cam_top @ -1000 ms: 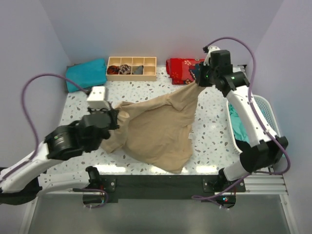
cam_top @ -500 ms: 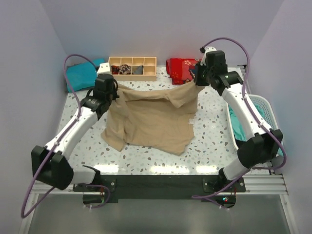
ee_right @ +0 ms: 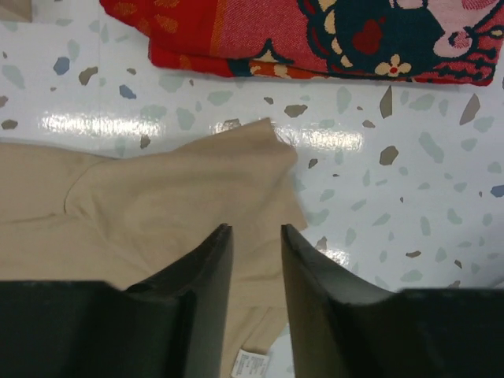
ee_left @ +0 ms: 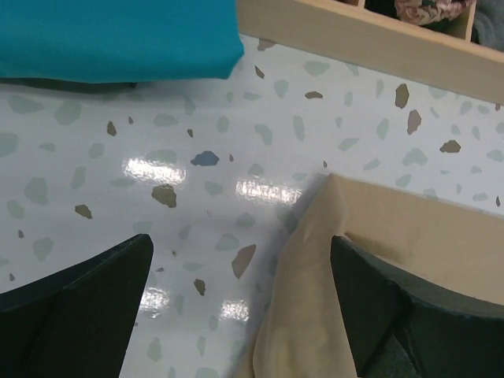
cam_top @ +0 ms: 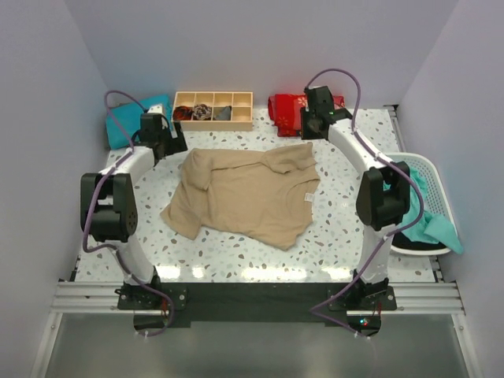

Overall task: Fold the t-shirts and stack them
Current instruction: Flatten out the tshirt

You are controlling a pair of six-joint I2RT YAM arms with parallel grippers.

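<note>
The tan t-shirt [cam_top: 244,193] lies spread on the table, rumpled, with one sleeve folded over at its far left. My left gripper [cam_top: 167,143] hangs over the shirt's far left corner [ee_left: 315,299]. It is open wide [ee_left: 240,264], and the cloth lies loose below its fingers. My right gripper [cam_top: 309,134] is over the far right corner [ee_right: 197,197]. It is open by a narrow gap [ee_right: 256,232] and grips nothing. A folded teal t-shirt [cam_top: 130,118] [ee_left: 118,39] sits at the back left. More teal cloth [cam_top: 429,224] hangs out of the basket on the right.
A wooden compartment box [cam_top: 213,110] [ee_left: 370,39] stands at the back centre. Beside it lies a folded red patterned cloth [cam_top: 291,110] [ee_right: 315,31]. The white basket [cam_top: 429,169] sits at the table's right edge, close to the right arm.
Both grippers have opened and let go of the tan shirt. It has dropped from hanging stretched between them to lying on the table. The left arm has reached farther back.
</note>
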